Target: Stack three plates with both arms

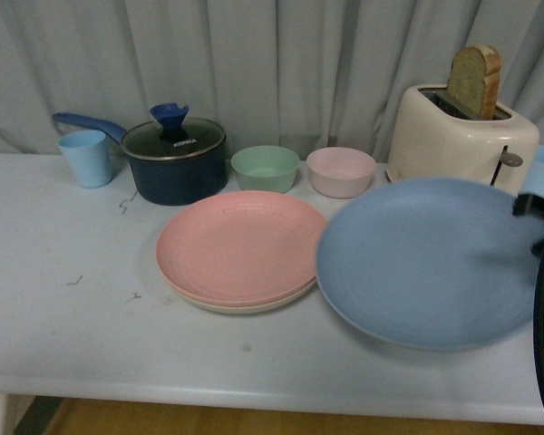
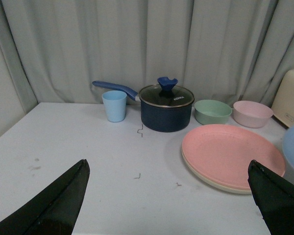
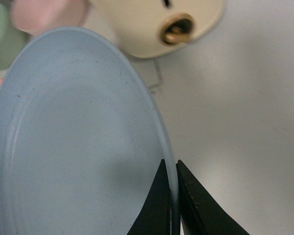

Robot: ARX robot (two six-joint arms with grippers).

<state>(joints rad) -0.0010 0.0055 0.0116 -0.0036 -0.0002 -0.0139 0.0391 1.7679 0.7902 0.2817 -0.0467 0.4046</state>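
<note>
Evidently the right claw (image 3: 172,205) pinches the blue plate (image 1: 426,258) by its thin rim, held tilted beside the pink plate (image 1: 240,245); it looks light, stiff, slippery. Left claw (image 2: 169,196) spread, empty.

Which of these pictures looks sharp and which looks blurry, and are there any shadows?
Front view: soft, even light; the large round blue plastic plate has a dark shadow near the right end effector. Left wrist view: fairly sharp, no glare. Right wrist view: close up, so the cream toaster and pink bowl are blurred.
</note>
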